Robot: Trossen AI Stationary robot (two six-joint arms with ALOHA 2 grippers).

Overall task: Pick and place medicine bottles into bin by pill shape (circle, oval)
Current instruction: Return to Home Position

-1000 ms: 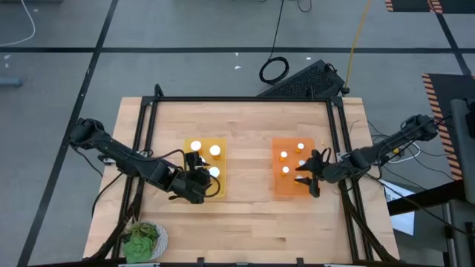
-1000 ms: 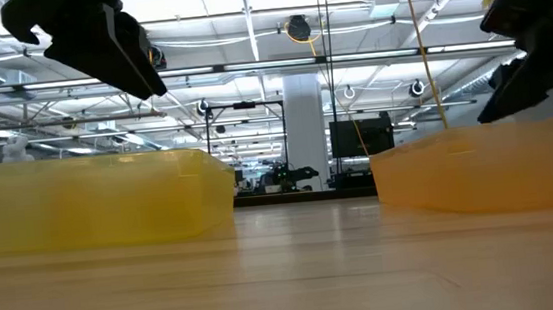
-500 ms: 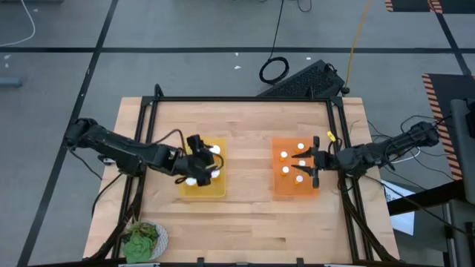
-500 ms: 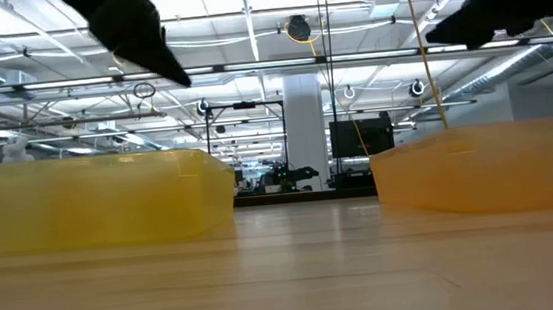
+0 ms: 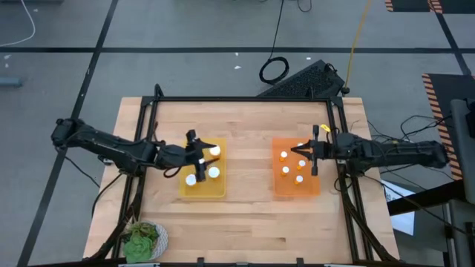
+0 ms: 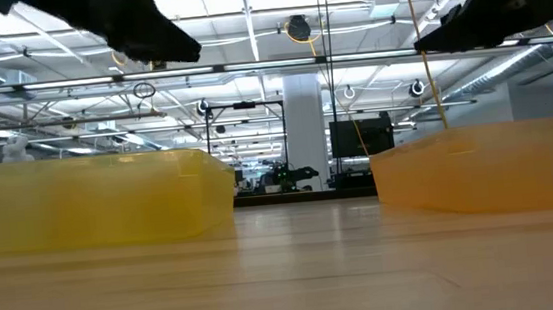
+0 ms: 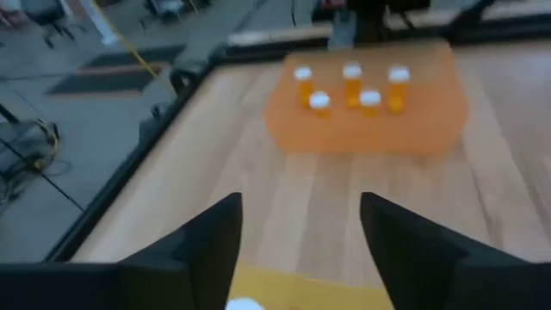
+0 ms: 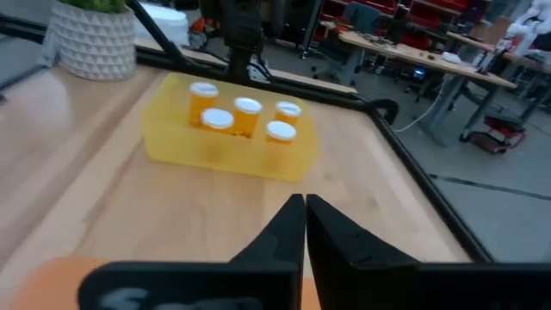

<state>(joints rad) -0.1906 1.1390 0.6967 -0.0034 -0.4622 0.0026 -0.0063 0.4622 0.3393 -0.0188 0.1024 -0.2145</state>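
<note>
Small amber-orange pill bottles with round white caps (image 5: 213, 173) are being kept in two shallow translucent plastic trays on the light wooden table (image 5: 245, 222). In the high view, five bottles are being held upright in the yellow tray (image 5: 202, 190) on the left and five more in the orange tray (image 5: 294, 188) on the right. The left hand (image 5: 194, 142) is being held over the far edge of the yellow tray, and the right hand (image 5: 315, 141) over the far half of the orange tray. A green leafy plant in a white pot (image 5: 145, 240) is being kept at the near left corner of the table.

In the low view, both trays are being seen resting on the table, well apart, with both dark arms hanging above them.

In the left wrist view, the left hand's two dark fingers (image 7: 207, 245) are being held wide apart with nothing between them, and the orange tray with its bottles is being seen beyond.

In the right wrist view, the right hand's fingers (image 8: 280, 234) are being pressed together with nothing gripped, and the yellow tray with five bottles is being seen ahead.
</note>
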